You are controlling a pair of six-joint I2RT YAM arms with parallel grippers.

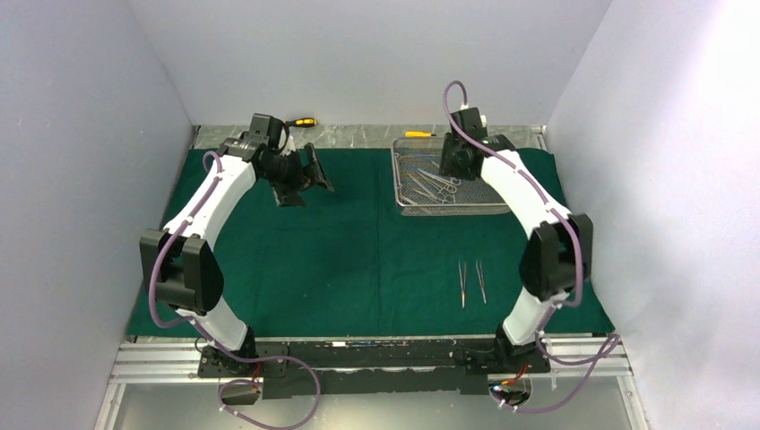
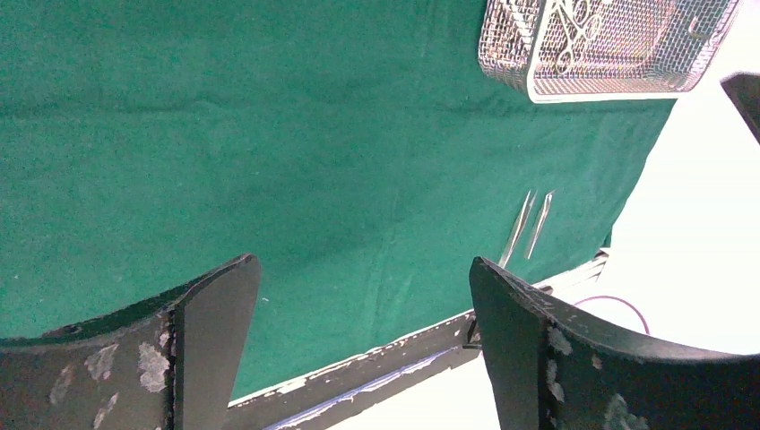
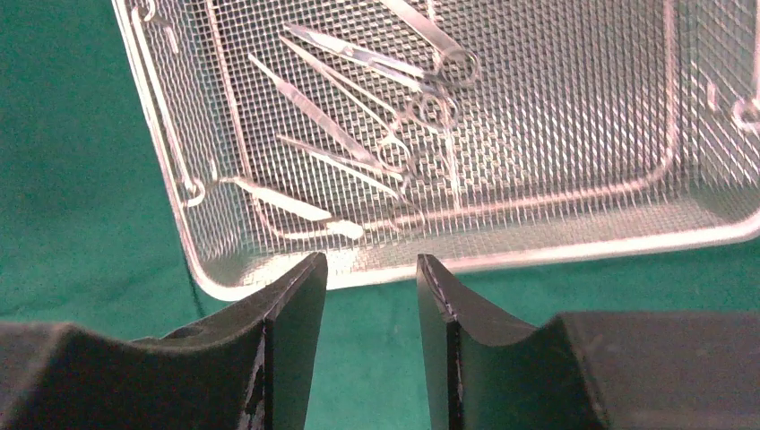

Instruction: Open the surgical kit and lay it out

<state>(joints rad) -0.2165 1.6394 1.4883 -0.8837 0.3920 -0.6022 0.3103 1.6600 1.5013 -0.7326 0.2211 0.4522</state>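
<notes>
Tray: a silver wire-mesh tray [image 1: 448, 213] sits on the far right part of a green cloth [image 1: 358, 251] spread flat over the worktop.
Tools in tray: slim steel tools [image 3: 376, 134], some with ring handles, lie overlapping in one half of the tray. Their number is hard to count.
Tools laid out: two thin tools [image 1: 462, 285] lie side by side on the cloth near its front edge, well apart from the tray.
Right jaws: the right gripper [image 3: 369, 264] hangs over the tray, jaws parted by a narrow gap with nothing between them. In its own view the tips show against the tray's near rim.
Left jaws: the left gripper [image 1: 305, 182] is raised over the cloth's far left, well apart from the tray, jaws wide open and empty.
Hidden: from above, the right wrist covers its jaws and the arm crosses the tray's right side.
Only overhead: a yellow-and-black screwdriver [image 1: 303, 122] lies beyond the cloth's far edge.
</notes>
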